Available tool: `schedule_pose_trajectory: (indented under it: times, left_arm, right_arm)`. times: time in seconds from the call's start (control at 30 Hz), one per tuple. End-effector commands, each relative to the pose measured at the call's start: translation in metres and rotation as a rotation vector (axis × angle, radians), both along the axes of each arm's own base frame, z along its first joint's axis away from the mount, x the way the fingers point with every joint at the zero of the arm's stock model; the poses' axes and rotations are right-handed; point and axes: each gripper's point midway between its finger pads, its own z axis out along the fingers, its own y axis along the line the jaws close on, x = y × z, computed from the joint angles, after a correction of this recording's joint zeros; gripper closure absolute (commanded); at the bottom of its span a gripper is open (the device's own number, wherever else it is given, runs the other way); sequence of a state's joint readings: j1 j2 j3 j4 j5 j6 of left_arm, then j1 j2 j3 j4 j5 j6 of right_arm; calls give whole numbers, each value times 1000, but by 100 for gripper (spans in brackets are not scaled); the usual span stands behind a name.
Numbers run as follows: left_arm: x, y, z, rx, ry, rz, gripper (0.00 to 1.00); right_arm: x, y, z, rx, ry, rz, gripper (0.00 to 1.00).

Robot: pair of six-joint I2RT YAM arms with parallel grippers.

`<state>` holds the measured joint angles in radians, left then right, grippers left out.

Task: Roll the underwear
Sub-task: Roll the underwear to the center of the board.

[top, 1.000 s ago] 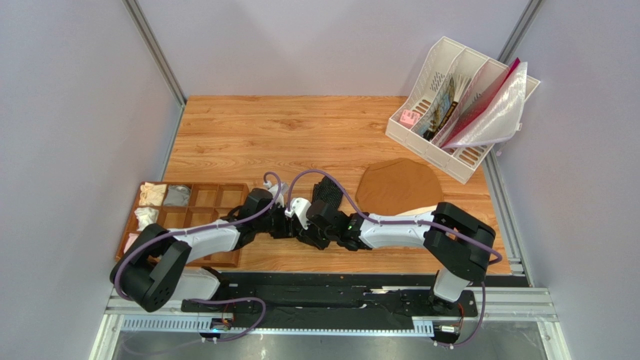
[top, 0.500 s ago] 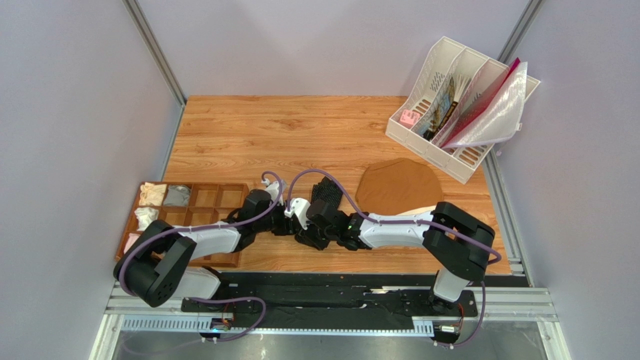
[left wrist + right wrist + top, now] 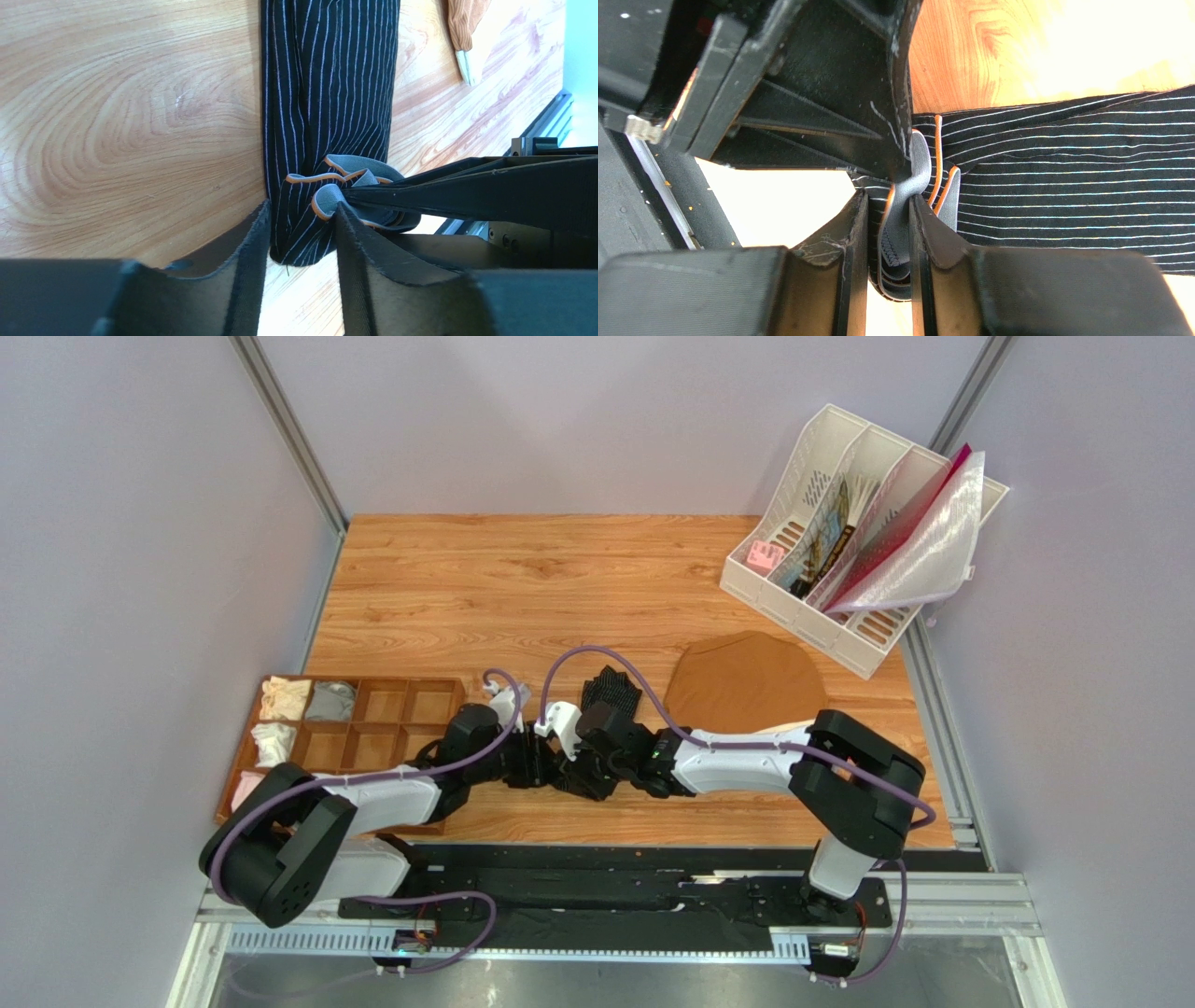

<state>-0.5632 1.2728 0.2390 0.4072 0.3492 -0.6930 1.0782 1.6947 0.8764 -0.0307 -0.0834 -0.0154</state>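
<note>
At the counter's (image 3: 491, 588) near centre lies the underwear (image 3: 326, 91), folded into a long black strip with thin pale stripes. Its orange-edged grey waistband (image 3: 920, 168) is pinched by the right fingers (image 3: 854, 238). The left fingers (image 3: 246, 259) bracket that end, grip undeterminable.

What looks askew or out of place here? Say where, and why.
The underwear lies as a flat strip, but the end with the grey waistband is crumpled into loose folds where the right gripper pinches it.

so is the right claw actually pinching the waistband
Yes, the right wrist view shows the right claw with the grey waistband of the underwear squeezed between its two fingers.
</note>
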Motion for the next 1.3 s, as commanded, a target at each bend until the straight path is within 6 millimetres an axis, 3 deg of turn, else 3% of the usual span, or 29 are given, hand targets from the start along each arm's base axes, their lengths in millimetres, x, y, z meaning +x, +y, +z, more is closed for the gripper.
schedule_pose_trajectory:
  times: [0.0, 0.1, 0.23, 0.37, 0.53, 0.63, 0.83, 0.87, 0.93, 0.97, 1.17, 1.27]
  left_arm:
    - [-21, 12, -30, 88, 91, -30, 63]
    - [-19, 1, -25, 64, 80, -67, 73]
    - [-20, -10, -16, 32, 69, -114, 100]
    - [-22, 2, -19, 129, 161, -66, 100]
    - [-35, 12, -19, 200, 273, -55, 100]
    - [-46, 16, -19, 218, 317, -73, 100]
    - [-65, 27, -17, 262, 386, -96, 100]
    - [-68, 27, -17, 252, 404, -99, 100]
    - [-73, 26, -16, 241, 426, -104, 100]
    - [-75, 26, -16, 242, 441, -107, 100]
    - [-81, 25, -19, 244, 495, -118, 100]
    - [-84, 25, -20, 250, 519, -126, 100]
  right_arm:
    - [-20, -19, -33, -95, 100, 23, 78]
    - [-19, -17, -30, -84, 101, 27, 78]
    - [-15, -17, -21, -75, 88, 15, 69]
    - [-6, -19, 4, -71, 44, -19, 38]
    - [1, -33, 54, -52, -80, -83, 33]
    - [-13, -31, 73, -19, -115, -82, 32]
    - [-58, -12, 73, 28, -176, -37, 33]
    - [-72, -5, 67, 20, -177, -3, 33]
    - [-79, 3, 62, 17, -194, 2, 33]
    - [-87, 6, 50, -12, -197, 23, 34]
    - [-100, 24, 39, -11, -231, 53, 41]
    - [-97, 24, 32, -41, -259, 52, 44]
